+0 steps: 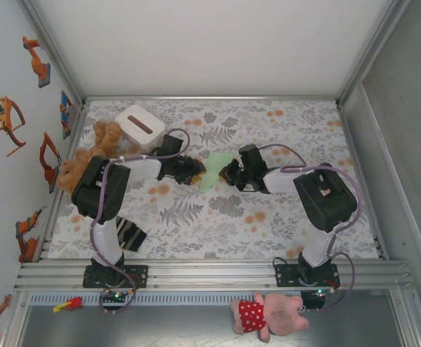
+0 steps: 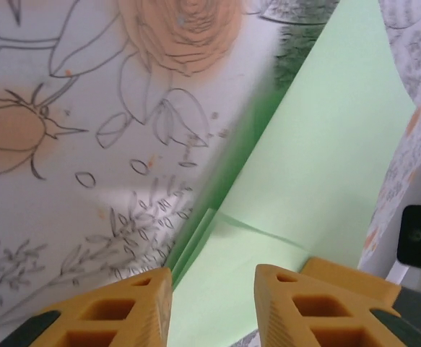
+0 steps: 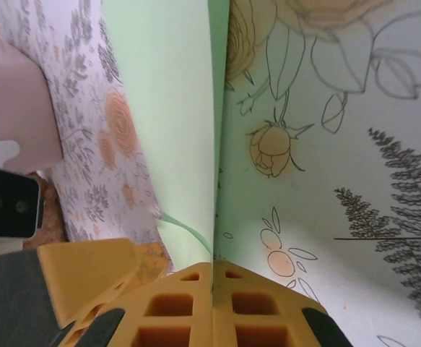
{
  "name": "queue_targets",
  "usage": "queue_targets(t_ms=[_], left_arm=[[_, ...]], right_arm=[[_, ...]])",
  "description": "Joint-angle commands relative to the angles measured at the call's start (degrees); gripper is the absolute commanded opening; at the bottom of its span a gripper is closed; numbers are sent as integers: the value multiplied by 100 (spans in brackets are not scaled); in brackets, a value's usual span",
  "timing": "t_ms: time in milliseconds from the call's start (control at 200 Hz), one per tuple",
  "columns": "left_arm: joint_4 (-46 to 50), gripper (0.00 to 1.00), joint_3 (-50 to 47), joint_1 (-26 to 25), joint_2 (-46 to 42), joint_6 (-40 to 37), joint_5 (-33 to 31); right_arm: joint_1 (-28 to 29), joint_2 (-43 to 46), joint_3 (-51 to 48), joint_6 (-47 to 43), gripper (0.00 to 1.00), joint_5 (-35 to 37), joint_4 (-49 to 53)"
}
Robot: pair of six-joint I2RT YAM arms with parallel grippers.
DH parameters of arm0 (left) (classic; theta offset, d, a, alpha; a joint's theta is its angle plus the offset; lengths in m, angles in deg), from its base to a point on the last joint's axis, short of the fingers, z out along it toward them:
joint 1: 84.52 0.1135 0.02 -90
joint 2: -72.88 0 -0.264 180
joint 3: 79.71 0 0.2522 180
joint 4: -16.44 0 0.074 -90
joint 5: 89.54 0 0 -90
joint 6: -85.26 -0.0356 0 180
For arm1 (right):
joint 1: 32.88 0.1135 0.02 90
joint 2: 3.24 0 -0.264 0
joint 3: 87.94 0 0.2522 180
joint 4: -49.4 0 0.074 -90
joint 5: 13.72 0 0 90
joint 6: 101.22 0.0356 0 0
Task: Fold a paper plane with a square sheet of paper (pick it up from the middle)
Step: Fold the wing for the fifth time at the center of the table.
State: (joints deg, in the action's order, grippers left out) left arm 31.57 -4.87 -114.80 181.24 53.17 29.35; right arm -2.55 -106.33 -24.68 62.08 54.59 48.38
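Two arms nose to nose at mid-counter, over the floral cover. Left arm reaching in from the left, right arm from the right.

Not involved:
- white box and teddy bear at back left
- striped cloth by the left base
- pink pig toy in front of the rail

Green sheet of paper between the two end effectors at counter centre. Already partly folded to a pointed shape, not a finished plane. In the wrist views, partly lifted off the counter rather than lying flat.

Right end effector clenched. In the right wrist view, fingers pressed together with the fold line running into the seam. Reads as pinching the sheet.

Left end effector released. In the left wrist view, fingers apart with the folded edge passing through the gap. Can't tell if either pad touches it.

Step, as judged: mid-fold, with one side anchored and the other lining up to crease or regrip.

Next move calls for:
- closing the left side squarely on the folded edge
- no tugging against the right pinch
- keeping the fold line straight

Thin paper, so likely to buckle, slip or tear under uneven pull.
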Motion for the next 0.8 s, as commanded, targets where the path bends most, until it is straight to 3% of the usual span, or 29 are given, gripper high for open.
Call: queue_targets(t_ms=[0, 300, 546, 791], left_arm=[[139, 41, -93, 5, -612, -976, -353], [195, 64, -249, -595, -1110, -3026, -1517], [-698, 67, -665, -998, -1158, -4127, -1627], [-1095, 67, -804, -1517, -1125, -5325, -2133]], right_arm=[[-103, 343, 78, -217, 0, 209, 505], [-250, 755, 70, -106, 0, 307, 1131], [-378, 888, -47, 381, 0, 237, 1126], [-396, 887, 156, 482, 0, 255, 1528]])
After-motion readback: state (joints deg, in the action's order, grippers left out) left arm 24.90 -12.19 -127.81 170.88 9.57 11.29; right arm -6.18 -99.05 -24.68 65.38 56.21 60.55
